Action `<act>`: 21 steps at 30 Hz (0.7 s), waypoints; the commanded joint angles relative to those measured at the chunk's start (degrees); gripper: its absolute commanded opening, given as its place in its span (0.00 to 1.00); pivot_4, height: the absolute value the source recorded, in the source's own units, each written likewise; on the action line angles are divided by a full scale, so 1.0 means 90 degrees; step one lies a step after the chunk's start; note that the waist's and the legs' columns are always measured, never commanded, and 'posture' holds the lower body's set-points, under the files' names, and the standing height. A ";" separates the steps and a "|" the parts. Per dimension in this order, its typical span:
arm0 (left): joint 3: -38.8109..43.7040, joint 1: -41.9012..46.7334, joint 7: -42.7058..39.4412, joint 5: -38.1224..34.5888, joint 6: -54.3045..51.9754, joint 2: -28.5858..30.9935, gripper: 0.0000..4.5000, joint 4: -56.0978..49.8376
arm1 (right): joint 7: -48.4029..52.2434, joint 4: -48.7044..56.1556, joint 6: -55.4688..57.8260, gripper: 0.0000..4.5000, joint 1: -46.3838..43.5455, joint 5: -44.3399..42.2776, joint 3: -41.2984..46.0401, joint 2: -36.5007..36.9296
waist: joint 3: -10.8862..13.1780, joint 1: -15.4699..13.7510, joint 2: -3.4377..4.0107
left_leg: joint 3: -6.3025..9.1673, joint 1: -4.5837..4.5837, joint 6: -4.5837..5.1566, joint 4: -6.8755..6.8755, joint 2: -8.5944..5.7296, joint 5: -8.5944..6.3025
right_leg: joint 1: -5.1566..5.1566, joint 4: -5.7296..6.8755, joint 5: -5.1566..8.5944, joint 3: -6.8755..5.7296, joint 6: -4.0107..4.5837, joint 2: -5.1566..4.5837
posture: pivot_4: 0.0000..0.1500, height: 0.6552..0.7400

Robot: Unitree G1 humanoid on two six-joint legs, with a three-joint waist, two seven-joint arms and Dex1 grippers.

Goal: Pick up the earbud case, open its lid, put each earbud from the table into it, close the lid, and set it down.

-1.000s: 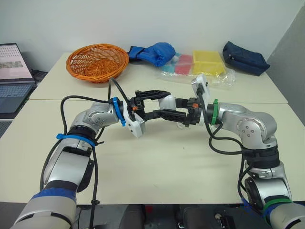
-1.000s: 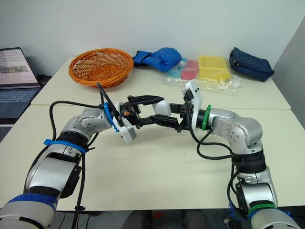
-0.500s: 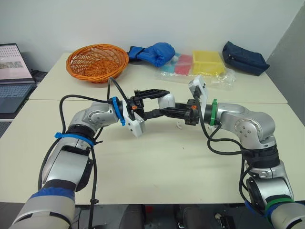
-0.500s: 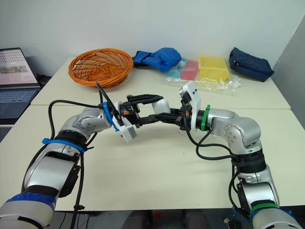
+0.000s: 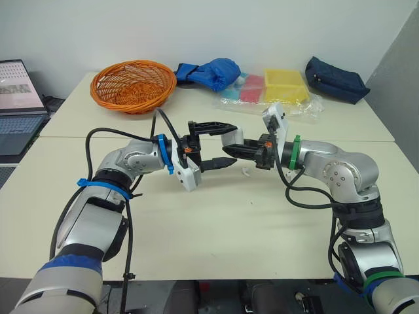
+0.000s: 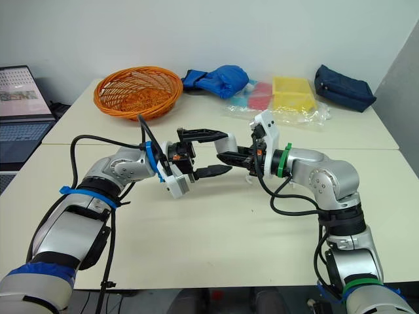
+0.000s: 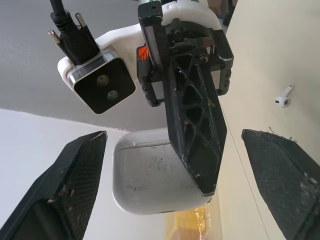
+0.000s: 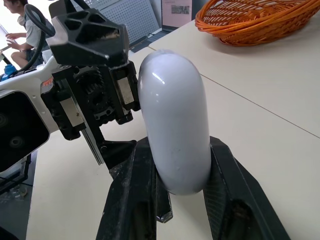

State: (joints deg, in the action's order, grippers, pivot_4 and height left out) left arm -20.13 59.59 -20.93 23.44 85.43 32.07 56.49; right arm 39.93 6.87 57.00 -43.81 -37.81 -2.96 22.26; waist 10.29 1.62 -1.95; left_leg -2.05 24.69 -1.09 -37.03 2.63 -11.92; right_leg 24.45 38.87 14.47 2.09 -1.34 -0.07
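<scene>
At frame centre, the right gripper (image 5: 230, 148) is clamping the closed case (image 8: 175, 125) while the left gripper (image 6: 228, 150), spread wide and empty, is facing it.

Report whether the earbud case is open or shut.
Shut: the earbud case is one smooth closed white shell, no raised lid, clamped in the right hand.

The earbud case (image 8: 174, 125) is showing glossy white; earbud (image 7: 283, 98) is showing white too. The basket (image 5: 133, 84) is showing an orange weave, pouch (image 5: 336, 79) navy, tray (image 5: 285, 85) yellow, cloth bundle (image 5: 209, 72) blue, surface (image 5: 209, 222) pale cream.
</scene>
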 commanded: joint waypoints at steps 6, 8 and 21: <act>-0.0132 0.0364 -0.3070 -0.3092 -0.2350 0.0420 1.00 -0.0529 | 0.0178 0.0346 -0.1724 0.19 0.0316 0.1508 -0.0815 0.0705 | 0.0000 0.0015 0.0000 | -0.0001 0.0000 0.0000 -0.0001 -0.0004 0.0000 | 0.0001 0.0000 0.0001 0.0000 -0.0001 0.0000 | 1.00 1.00; -0.0099 0.0394 -0.4532 -0.3876 -0.3446 0.0528 1.00 -0.0984 | 0.0091 0.0370 -0.1851 0.19 0.0396 0.1592 -0.0832 0.0667 | 0.0001 0.0033 -0.0003 | 0.0000 0.0002 0.0000 -0.0001 -0.0003 0.0000 | 0.0001 -0.0001 0.0004 -0.0002 -0.0004 0.0006 | 1.00 1.00; -0.0261 0.1144 -0.7322 -0.3460 -0.8412 0.0477 1.00 -0.2639 | -0.0079 -0.0116 -0.3169 0.19 0.0339 0.3427 -0.1684 0.0460 | 0.0001 0.0025 -0.0002 | 0.0008 0.0002 0.0000 -0.0006 0.0007 0.0001 | 0.0009 0.0009 0.0027 0.0004 -0.0017 0.0029 | 1.00 1.00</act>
State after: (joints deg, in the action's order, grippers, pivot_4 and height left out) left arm -22.42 68.52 -85.92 -8.51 11.34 37.11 35.63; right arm 39.35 4.38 29.94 -39.01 -7.78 -17.78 26.92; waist 10.30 1.84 -1.96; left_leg -1.97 24.70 -1.09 -37.08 2.69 -11.91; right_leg 24.54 38.95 14.72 2.12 -1.48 0.19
